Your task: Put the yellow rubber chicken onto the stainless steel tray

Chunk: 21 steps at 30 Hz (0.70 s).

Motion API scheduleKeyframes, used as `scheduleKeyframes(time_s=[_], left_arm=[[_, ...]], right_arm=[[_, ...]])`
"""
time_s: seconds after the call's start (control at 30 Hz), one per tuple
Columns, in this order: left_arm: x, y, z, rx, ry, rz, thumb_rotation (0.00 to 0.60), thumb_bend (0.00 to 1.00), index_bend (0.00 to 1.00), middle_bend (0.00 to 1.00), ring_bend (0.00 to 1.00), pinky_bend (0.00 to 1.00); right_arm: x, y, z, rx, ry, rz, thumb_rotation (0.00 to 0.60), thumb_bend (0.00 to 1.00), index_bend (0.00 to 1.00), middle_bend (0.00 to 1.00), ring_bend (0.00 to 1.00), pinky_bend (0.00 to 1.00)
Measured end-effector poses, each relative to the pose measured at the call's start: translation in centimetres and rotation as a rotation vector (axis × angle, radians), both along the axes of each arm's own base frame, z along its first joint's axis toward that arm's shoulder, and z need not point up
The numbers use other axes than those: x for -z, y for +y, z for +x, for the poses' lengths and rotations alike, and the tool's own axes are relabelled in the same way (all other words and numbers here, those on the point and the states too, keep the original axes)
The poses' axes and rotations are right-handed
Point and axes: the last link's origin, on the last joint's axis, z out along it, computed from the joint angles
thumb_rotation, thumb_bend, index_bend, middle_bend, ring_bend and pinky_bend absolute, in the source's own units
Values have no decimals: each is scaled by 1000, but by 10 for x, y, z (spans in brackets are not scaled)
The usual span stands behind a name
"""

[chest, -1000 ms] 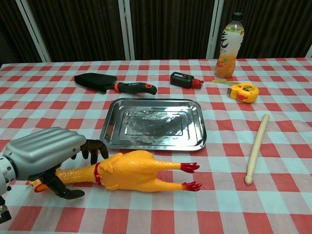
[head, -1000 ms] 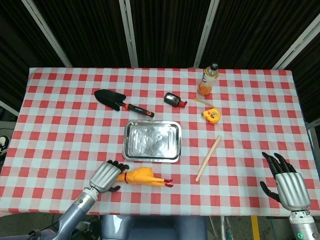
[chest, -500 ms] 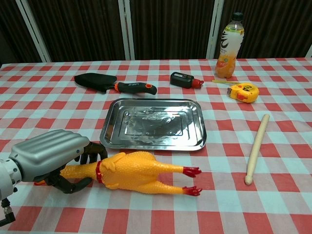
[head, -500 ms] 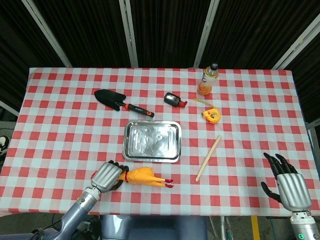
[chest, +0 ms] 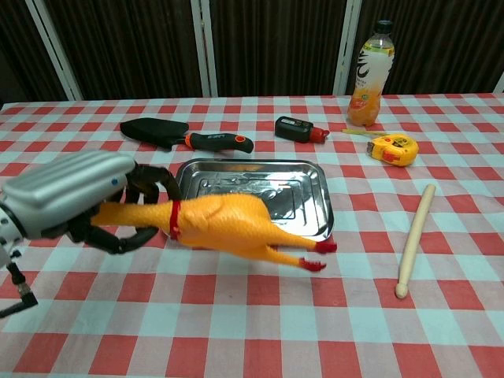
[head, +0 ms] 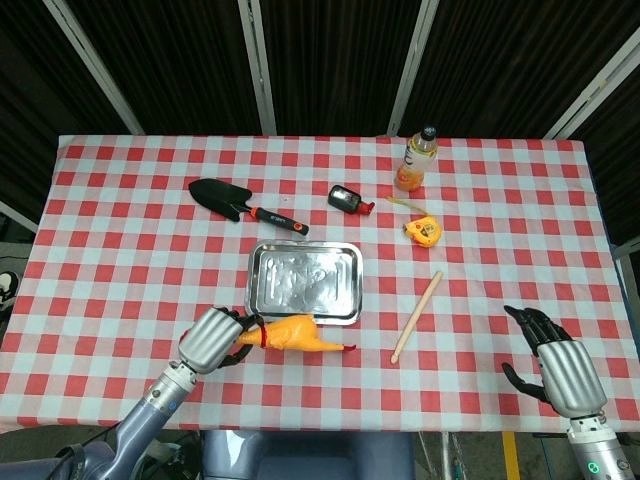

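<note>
A red-and-white checked cloth [head: 120, 260] covers the table, with dark slatted panels behind the far edge. At the near right corner the right hand [head: 556, 367] is held with fingers spread, holding nothing (seen only in the head view). Near the near edge, the yellow rubber chicken [chest: 228, 224] is gripped by the neck in the left hand [chest: 75, 201]; its head is hidden by the fingers. Flat on the cloth a second ago, it is now lifted, its body overlapping the stainless steel tray [chest: 311, 185] at the table's middle.
</note>
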Motion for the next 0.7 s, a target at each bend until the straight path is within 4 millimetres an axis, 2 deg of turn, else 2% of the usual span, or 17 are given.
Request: scheduleKeyframes(time_s=[0.17,0.33,0.53,0.7], left_arm=[[-30,27,10,42,12,65,600,630,616,686,599,651],[-58,53,36,100,30,83,600,630,619,687,600,651],[-70,77,75,149,16,42,600,629,620,688,600,651],[-71,88,102,200,11,12,600,629,620,687,600,651]], right_arm=[[0,-13,20,-49,-105,68,600,327,131,215,170,332],[2,-32,45,-88,-210,161,600,328,81,215,162,332],[8,-51,66,-71,-332,258,600,320,26,186,137,332],[11,-63,77,-27,-428,326,600,307,0,152,104,314]])
